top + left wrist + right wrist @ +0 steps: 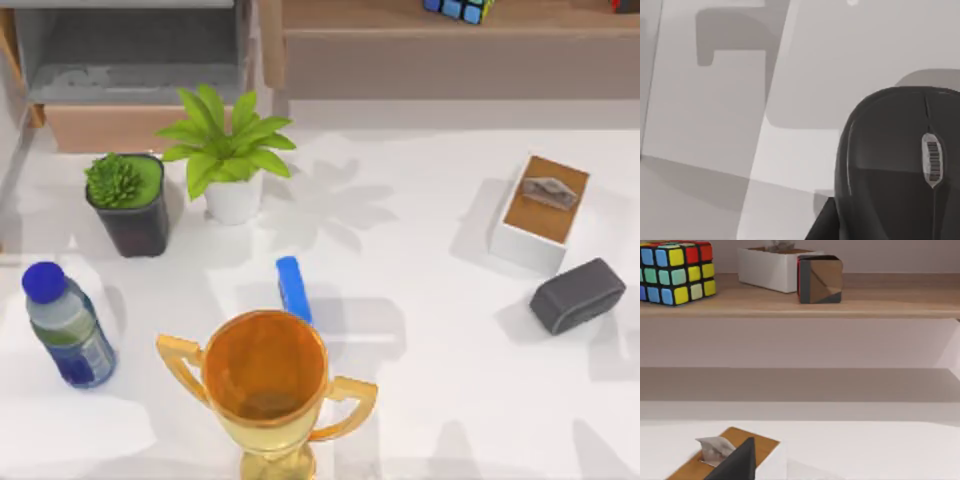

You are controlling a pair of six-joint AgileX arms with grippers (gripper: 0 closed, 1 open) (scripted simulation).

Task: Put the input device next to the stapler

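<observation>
While the black mouse [895, 170] lay close beneath the left gripper, I could not tell whether that claw held it. The grasp seemed the step in hand. Next, it needed carrying beside the blue stapler [293, 288]. The right arm idled near the tissue box [730, 447].

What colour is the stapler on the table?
Bright blue; the stapler shows best in the top view, just behind the gold trophy cup.

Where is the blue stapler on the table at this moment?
In the top view the stapler lies left of the table's centre, just behind the gold trophy and in front of the white-potted plant.
</observation>
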